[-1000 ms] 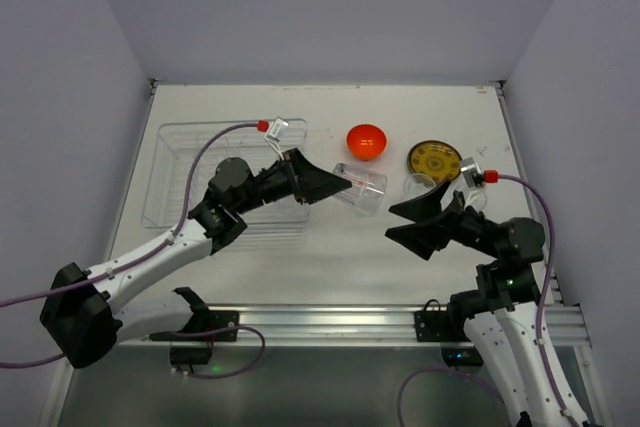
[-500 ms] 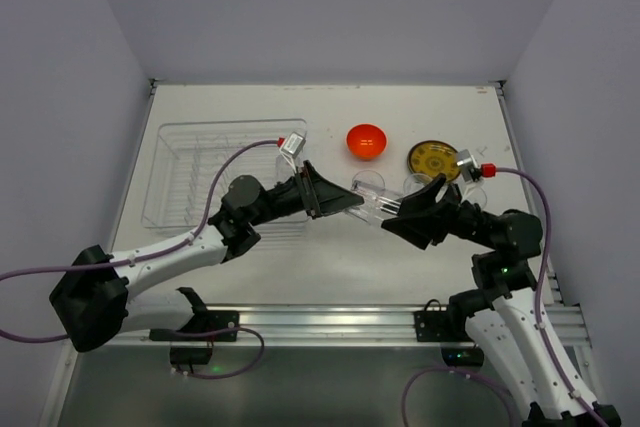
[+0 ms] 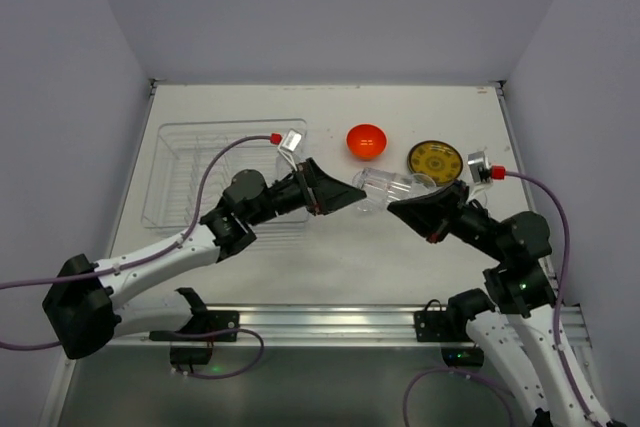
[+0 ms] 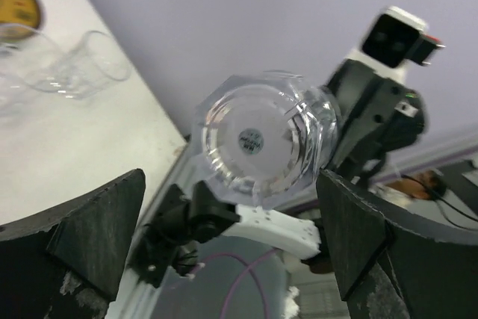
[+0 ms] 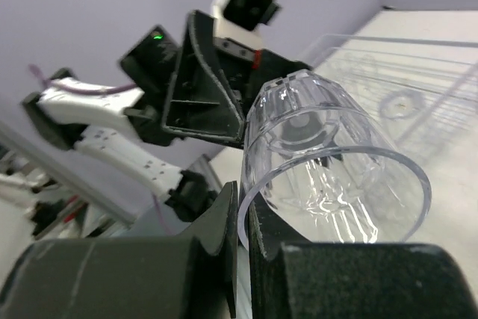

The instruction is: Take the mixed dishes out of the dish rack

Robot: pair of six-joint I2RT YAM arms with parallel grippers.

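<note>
A clear drinking glass (image 3: 383, 187) hangs on its side above the table between my two grippers. My right gripper (image 3: 397, 209) is shut on its rim (image 5: 243, 218), one finger inside and one outside. My left gripper (image 3: 352, 194) stands open around the glass's base (image 4: 258, 140), with both fingers (image 4: 97, 229) clear of it. The dish rack (image 3: 170, 172) lies at the left, behind the left arm. An orange bowl (image 3: 367, 140) and a yellow patterned plate (image 3: 435, 159) sit on the table at the back right.
Two more clear glasses (image 4: 93, 69) stand on the table near the plate; one of them (image 3: 424, 181) shows just behind the held glass. White walls close in the table on three sides.
My right gripper has come in and shut on the glass's rim. My left gripper, which held the glass, has opened and let it go.
</note>
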